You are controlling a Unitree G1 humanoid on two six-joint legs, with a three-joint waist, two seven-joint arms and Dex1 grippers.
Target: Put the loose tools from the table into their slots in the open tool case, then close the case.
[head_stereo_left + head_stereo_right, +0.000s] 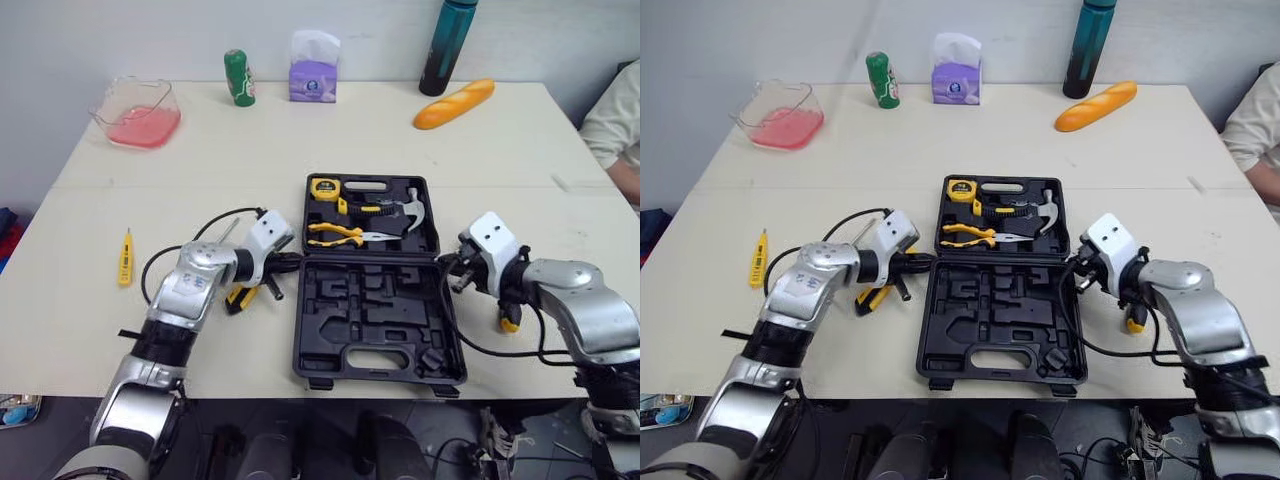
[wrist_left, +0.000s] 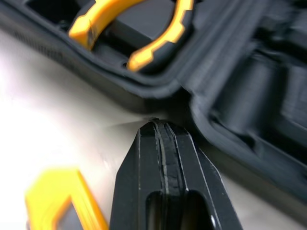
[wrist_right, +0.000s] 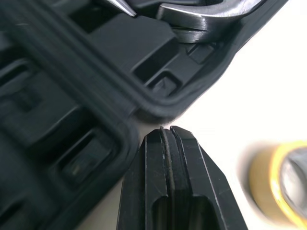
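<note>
A yellow screwdriver (image 1: pixel 125 258) lies loose at the far left of the worktop (image 1: pixel 300 130). The left pincer (image 2: pixel 160 127), fingers pressed together, points at the left hinge corner of the open tool case (image 1: pixel 372 300), with a yellow-handled tool (image 1: pixel 240 297) just beside it. The right pincer (image 3: pixel 166 130), likewise closed and empty, sits at the case's right hinge corner.

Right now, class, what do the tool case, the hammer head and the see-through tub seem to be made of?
Tool case: matt black moulded plastic, judging by its shaped recesses. Hammer head: polished metal, probably steel, given its bright gleam. Tub: clear plastic or glass, the pink contents showing through; which one is unclear.
</note>
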